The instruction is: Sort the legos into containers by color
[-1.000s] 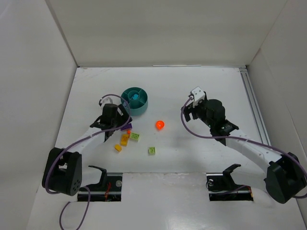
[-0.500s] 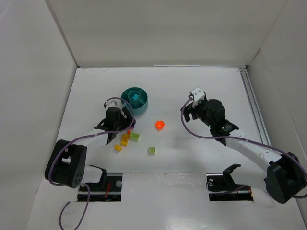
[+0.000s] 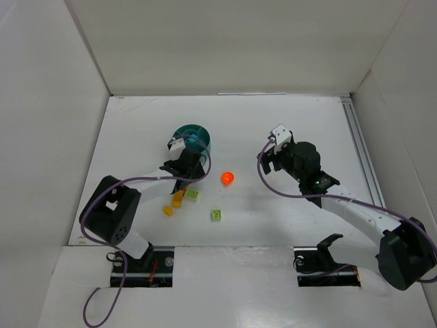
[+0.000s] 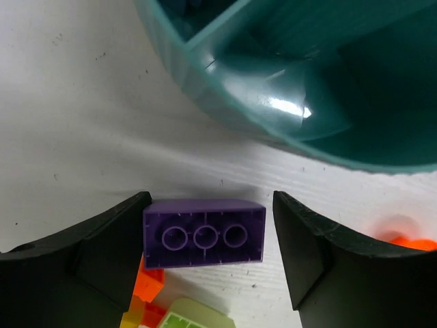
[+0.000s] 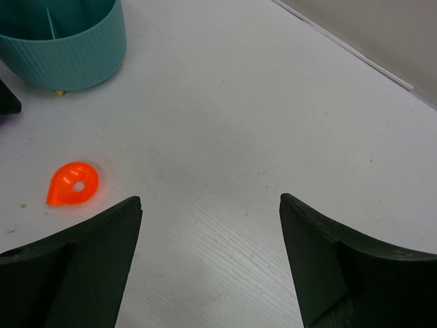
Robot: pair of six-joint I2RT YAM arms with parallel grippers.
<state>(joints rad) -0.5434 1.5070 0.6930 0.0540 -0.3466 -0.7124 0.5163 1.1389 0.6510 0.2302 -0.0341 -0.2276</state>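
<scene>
My left jaws stand spread around the purple brick (image 4: 203, 232), which lies on the counter (image 4: 82, 123) between them. One finger (image 4: 102, 253) touches its end; at the other finger (image 4: 314, 253) a thin gap shows. Just beyond these jaws is the teal dish (image 4: 225, 96). On their near side lie an orange brick (image 4: 149, 283) and a lime green brick (image 4: 198, 321). My right jaws are spread wide with nothing between them. The orange-red piece (image 5: 73, 183) lies ahead of them, toward the left.
</scene>
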